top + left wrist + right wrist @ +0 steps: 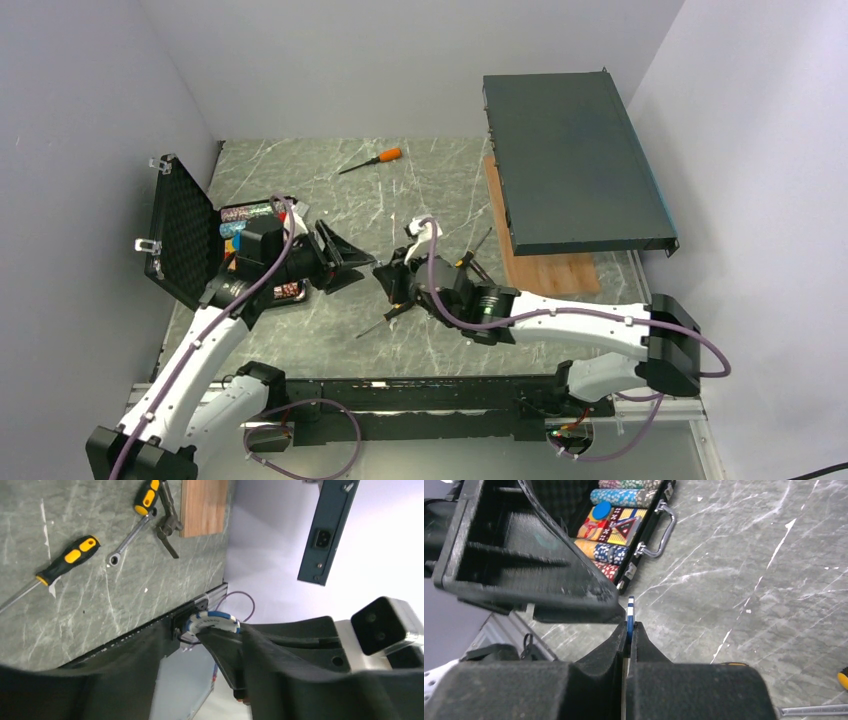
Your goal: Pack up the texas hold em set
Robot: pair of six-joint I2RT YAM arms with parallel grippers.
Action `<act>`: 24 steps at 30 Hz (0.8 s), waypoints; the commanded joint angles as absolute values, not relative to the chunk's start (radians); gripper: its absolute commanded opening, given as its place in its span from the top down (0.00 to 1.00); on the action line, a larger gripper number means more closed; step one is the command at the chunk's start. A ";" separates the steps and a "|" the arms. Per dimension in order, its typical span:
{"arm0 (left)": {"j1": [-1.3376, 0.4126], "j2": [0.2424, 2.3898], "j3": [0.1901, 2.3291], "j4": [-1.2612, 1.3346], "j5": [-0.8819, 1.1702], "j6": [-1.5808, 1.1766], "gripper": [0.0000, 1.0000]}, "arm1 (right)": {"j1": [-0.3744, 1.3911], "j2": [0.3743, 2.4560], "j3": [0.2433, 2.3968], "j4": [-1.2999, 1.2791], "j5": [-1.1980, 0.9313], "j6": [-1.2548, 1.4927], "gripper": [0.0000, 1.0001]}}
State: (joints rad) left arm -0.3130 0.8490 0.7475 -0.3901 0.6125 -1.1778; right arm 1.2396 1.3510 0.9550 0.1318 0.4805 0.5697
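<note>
At mid-frame a blue chip (630,611) is pinched edgewise by the clenched right gripper (629,632), seemingly for handing to the spread-open left gripper (358,270).

The chip (630,612) is blue with white marks on its edge. The case (180,235) is black, and its lid foam has an egg-crate pattern. The chip rows (606,552) are turquoise, orange, dark blue with white, and red. The table (440,190) is grey-green marble with white veins. The far screwdriver (385,156) has an orange handle, and the near screwdriver (70,557) a yellow and black one. The box (570,165) is dark blue-grey.
</note>
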 commanded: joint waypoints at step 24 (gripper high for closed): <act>-0.273 0.544 0.830 -0.234 1.184 -0.646 0.46 | 0.938 1.208 0.975 0.317 -0.898 0.581 1.00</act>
State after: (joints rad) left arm -0.2737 0.5533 0.8307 -0.3798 1.0615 -0.6090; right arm 0.9417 1.2118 0.9710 0.1677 -0.8066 0.5346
